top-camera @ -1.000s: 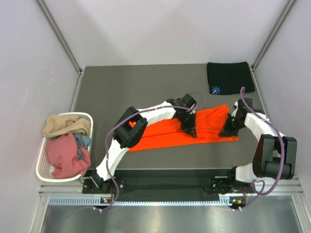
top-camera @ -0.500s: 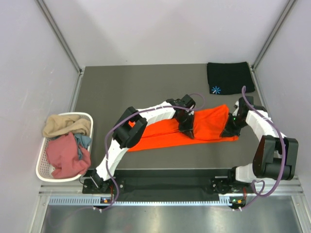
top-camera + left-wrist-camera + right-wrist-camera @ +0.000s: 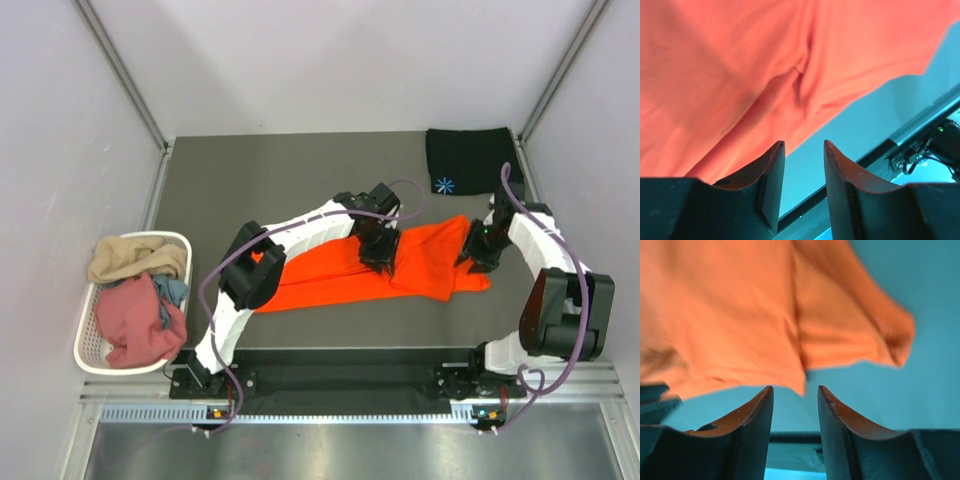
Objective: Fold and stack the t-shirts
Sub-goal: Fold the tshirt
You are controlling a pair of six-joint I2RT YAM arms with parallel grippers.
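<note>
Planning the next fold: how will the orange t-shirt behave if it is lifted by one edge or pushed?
Probably floppy: the orange t-shirt lies in soft folds and creases, so a lifted edge would likely drape and sag. It looks thin, so it is probably light for its size. Pushed across the table, it would likely bunch rather than slide whole.

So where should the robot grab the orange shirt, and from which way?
Probably its right end, pinched from above. The orange shirt lies flat on the table as a long strip, so only the thin edges give a bite, and that end sits just by the open right gripper.
</note>
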